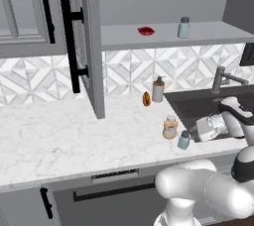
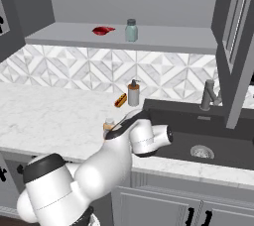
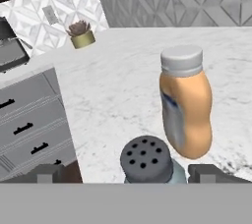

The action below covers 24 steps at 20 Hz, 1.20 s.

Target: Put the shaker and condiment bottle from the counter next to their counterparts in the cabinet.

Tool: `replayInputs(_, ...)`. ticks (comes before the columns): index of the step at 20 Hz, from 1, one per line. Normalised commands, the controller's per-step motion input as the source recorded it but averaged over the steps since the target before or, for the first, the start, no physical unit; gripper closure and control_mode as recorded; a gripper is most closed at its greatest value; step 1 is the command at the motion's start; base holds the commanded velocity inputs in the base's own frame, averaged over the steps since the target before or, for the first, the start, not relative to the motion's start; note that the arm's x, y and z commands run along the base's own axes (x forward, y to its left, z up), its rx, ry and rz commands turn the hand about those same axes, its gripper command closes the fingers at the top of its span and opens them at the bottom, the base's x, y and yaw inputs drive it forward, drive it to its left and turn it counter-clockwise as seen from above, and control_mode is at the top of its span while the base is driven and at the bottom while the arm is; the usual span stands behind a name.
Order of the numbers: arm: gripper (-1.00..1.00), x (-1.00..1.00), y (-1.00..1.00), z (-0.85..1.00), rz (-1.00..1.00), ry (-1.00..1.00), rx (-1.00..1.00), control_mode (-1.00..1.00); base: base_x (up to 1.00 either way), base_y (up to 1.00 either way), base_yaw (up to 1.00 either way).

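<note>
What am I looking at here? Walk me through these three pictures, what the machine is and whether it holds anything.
It is a rendered kitchen with a white robot arm on a driving base. Two pictures come from cameras on the base, behind the arm to its left and right. The third looks along the hand itself. On the marble counter stand an orange condiment bottle, a teal shaker, a grey pump dispenser and a small orange-brown item, beside a dark sink. In the open cabinet above sit a second shaker and a red item. The fingers stand open either side of the counter shaker, holding nothing.
</note>
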Motion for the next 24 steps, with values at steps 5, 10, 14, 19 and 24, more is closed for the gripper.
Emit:
replayInputs(5,-1.00,0.07,0.16,-0.07,0.00,0.00,0.00,-1.00,0.00,0.00,0.00)
replayInputs(10,-1.00,0.09,-0.02,-0.01,0.00,0.00,0.03,-1.00,0.00,0.00,0.00)
replayInputs(14,-1.00,0.07,-0.07,0.00,-0.01,0.00,0.06,-1.00,0.00,0.00,0.00)
replayInputs(19,-1.00,0.03,-0.30,-0.01,0.00,0.00,0.05,-1.00,0.00,0.00,0.00)
replayInputs(24,-1.00,0.00,-0.09,0.00,-0.01,0.00,0.02,-1.00,0.00,0.00,0.00)
